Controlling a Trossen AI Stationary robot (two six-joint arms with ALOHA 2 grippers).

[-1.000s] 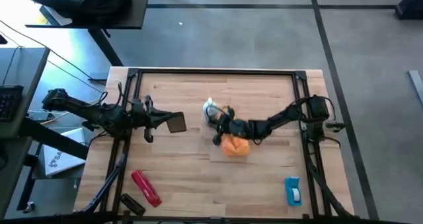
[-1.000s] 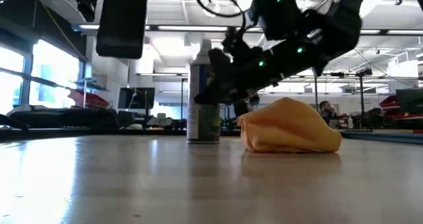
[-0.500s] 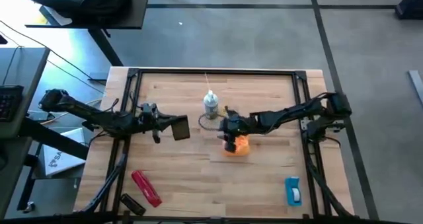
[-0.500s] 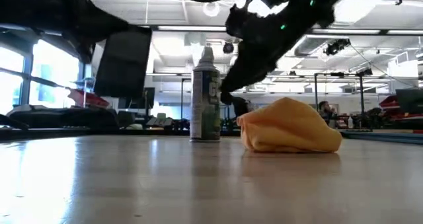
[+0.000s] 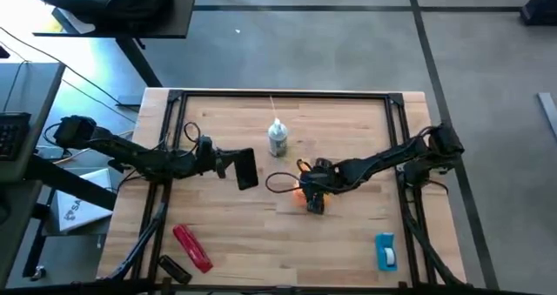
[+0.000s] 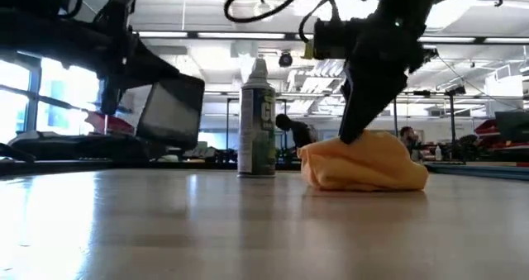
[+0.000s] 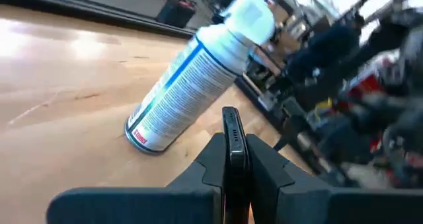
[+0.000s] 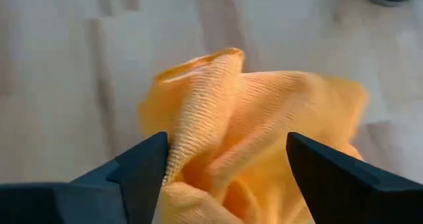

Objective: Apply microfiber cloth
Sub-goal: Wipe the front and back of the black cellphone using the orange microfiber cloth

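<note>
The orange microfiber cloth (image 5: 305,193) lies bunched on the wooden table (image 5: 348,112), near its middle. My right gripper (image 8: 225,161) is open above it and points down. Its two fingers stand on either side of the cloth's raised fold (image 8: 218,98), low over the cloth's top (image 6: 364,144). My left gripper (image 5: 228,165) is left of centre, above the table, and is shut on a black phone (image 5: 246,169). A white spray can (image 5: 277,140) stands upright behind the cloth. My left gripper pinches the phone's two flat faces (image 7: 231,141) between its two fingers, at the phone's end nearest the arm. The fingers reach in level from the table's left. The phone (image 6: 171,111) is lifted clear, on edge and tilted. Whether my right gripper touches the cloth, I cannot tell.
A red oblong tool (image 5: 192,247) and a small dark object (image 5: 174,267) lie near the front left corner. A blue object (image 5: 385,251) lies at the front right. A dark frame (image 5: 287,95) runs along the table's edges. A cable loop (image 5: 280,183) hangs beside my right gripper.
My right gripper has swung away from the spray can toward the table's near edge, then come down over the cloth, tipping to point down. My left gripper has carried the phone toward the table's right and lower, and the phone has turned. Cloth and can have stayed put.
</note>
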